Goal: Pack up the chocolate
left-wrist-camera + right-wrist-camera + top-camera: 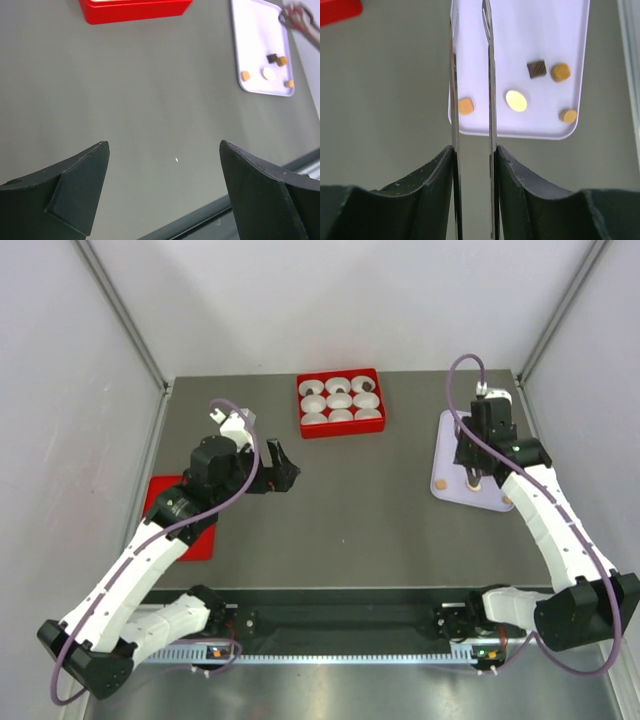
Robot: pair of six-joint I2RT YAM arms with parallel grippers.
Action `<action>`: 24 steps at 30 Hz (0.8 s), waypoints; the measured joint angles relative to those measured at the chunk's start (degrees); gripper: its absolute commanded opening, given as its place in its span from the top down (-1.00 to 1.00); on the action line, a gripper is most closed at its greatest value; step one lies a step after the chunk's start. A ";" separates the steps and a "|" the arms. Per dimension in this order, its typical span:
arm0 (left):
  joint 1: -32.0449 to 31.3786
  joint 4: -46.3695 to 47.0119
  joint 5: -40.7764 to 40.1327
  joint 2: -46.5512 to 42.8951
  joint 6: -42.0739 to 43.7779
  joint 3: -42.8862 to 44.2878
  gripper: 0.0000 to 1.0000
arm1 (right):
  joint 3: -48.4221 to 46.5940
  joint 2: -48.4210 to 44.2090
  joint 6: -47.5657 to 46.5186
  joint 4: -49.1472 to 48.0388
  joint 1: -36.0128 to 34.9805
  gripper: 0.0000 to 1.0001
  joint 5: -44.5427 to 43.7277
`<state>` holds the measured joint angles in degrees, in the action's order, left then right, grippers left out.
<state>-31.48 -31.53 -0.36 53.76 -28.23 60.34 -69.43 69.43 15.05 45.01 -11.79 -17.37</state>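
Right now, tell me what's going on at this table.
The right gripper is clamped on a pair of metal tweezers and hangs over the white tray, where five chocolates lie loose: three tan, one dark, one pale. Whether the tweezer tips hold anything is out of view. The left gripper is open and empty above the table. At the far side the red box of nine paper cups is mostly unfilled; at least one cup shows something dark.
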 measured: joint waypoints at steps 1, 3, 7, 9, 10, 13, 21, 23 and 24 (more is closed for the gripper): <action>0.00 0.00 -0.66 0.24 -0.07 0.00 -0.92 | 0.68 -0.09 0.59 0.22 0.15 0.25 0.42; 0.00 0.00 -1.92 0.90 -0.59 0.00 -0.92 | 2.40 -0.39 1.73 1.16 1.16 0.25 1.95; 0.00 0.15 -3.58 1.38 -2.36 -0.02 -0.93 | 4.74 -0.48 3.82 3.30 3.58 0.22 3.13; 0.00 0.52 -4.04 1.36 -3.06 -0.02 -0.93 | 5.40 -0.48 4.57 4.22 4.63 0.22 2.95; 0.00 0.70 -4.15 1.38 -3.21 -0.02 -0.93 | 5.68 -0.48 4.68 4.44 5.44 0.22 2.93; 0.00 0.81 -4.70 1.38 -3.19 -0.02 -0.93 | 6.32 -0.35 4.74 4.83 9.33 0.24 3.19; 0.00 1.90 -3.89 0.87 -3.15 -4.46 -0.94 | 6.45 -0.31 4.72 6.73 15.04 0.18 3.63; 0.00 1.90 -3.15 0.87 -3.10 -5.09 -0.94 | 6.45 -0.46 4.68 7.13 15.19 0.18 3.76; 0.00 1.95 -2.62 0.87 -3.08 -5.25 -0.94 | 6.56 -0.66 4.66 7.13 15.50 0.18 3.80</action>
<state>-31.48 -29.58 -2.98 54.63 -31.31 55.09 -62.87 68.77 19.70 52.14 3.70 -13.56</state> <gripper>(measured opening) 0.969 0.411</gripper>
